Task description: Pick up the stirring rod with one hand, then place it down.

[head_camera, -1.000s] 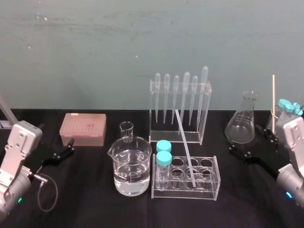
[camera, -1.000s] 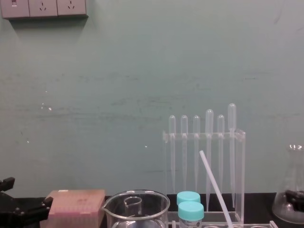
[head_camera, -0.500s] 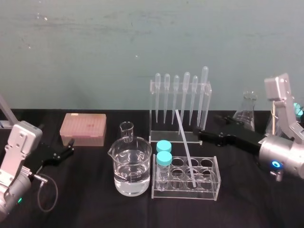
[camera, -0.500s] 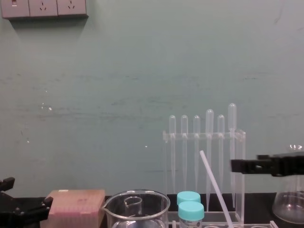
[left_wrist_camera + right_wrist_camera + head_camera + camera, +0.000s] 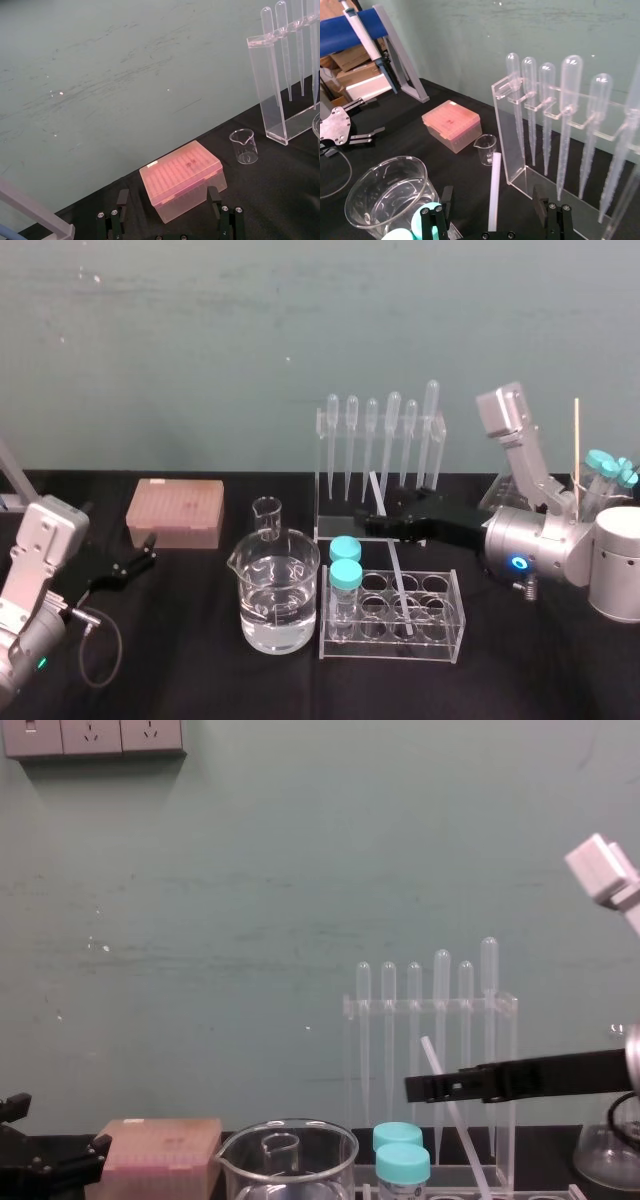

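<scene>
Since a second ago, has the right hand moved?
Yes. The right hand has swung to the robot's left: it was well right of the rack, now its tips sit before it, astride the rod.

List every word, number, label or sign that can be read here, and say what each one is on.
No text can be read in any view.
The pink box has a small white label at its lid's edge, too small to read.

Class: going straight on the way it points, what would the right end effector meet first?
Probably the stirring rod, leaning in the test tube rack: it stands between the right end effector's open fingers. The left end effector rests near the pink tip box.
</scene>
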